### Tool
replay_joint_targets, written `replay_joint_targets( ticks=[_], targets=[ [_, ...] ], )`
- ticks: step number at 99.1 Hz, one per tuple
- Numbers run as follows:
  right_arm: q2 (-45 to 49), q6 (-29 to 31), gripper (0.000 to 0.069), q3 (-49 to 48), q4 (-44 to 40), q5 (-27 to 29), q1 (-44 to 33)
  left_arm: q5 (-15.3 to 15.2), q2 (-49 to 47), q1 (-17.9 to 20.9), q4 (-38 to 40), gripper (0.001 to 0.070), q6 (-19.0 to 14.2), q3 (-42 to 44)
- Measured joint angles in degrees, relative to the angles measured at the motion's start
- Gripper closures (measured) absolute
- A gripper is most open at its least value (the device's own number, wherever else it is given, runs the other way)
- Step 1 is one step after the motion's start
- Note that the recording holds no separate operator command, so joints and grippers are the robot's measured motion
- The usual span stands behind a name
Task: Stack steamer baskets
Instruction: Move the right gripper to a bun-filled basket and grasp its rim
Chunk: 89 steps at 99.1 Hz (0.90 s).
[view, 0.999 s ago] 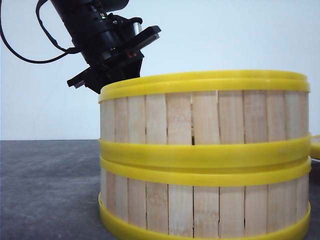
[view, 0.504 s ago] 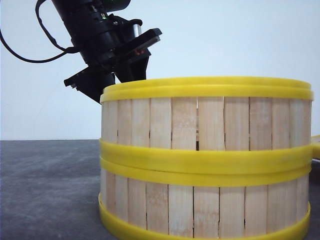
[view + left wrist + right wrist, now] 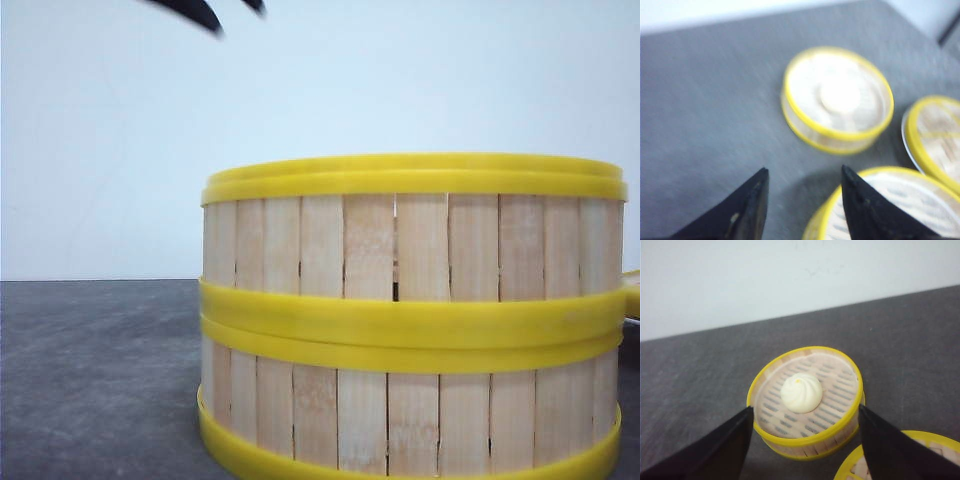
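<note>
Two steamer baskets stand stacked close to the front camera, the upper one (image 3: pixel 415 240) sitting level on the lower one (image 3: pixel 410 410). Only the dark fingertips of my left gripper (image 3: pixel 235 15) show, high above the stack's left side. In the blurred left wrist view that gripper (image 3: pixel 803 170) is open and empty over the grey table, with the rim of one basket (image 3: pixel 890 205) by one finger. My right gripper (image 3: pixel 804 408) hangs open and empty above a single basket (image 3: pixel 805 430) that holds a white bun (image 3: pixel 801 391).
The left wrist view shows two more baskets on the grey table: one with a pale bun (image 3: pixel 837 100) and one at the frame's edge (image 3: pixel 935 140). Another basket's rim (image 3: pixel 910 455) lies beside the right gripper. A pale wall rises behind the table.
The upper basket settled level on the lower one. The left gripper then rose from behind its rim and has almost left the front view.
</note>
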Motion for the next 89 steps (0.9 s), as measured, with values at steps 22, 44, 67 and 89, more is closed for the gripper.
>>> replay_joint_targets(
  ticks=[22,44,67,89],
  targets=[
    [14.2,0.3,0.028,6.8,-1.8,-0.1,0.0,-8.2,-13.1,0.0,-1.7,0.0441,1.4,-2.4],
    [28.8,0.5,0.028,12.5,-1.8,-0.1,-0.6,-9.1,-28.1,0.1,-1.0,0.0441,1.3,-16.7],
    [42.1,1.5,0.0285,16.9,0.3,3.1,-0.9,-9.1,-40.4,0.0,-9.8,0.0441,-3.9,-25.3],
    [50.4,3.1,0.0363,19.8,2.9,4.6,-0.9,-9.1,-46.0,0.0,-11.9,0.0441,-5.2,-25.1]
  ],
)
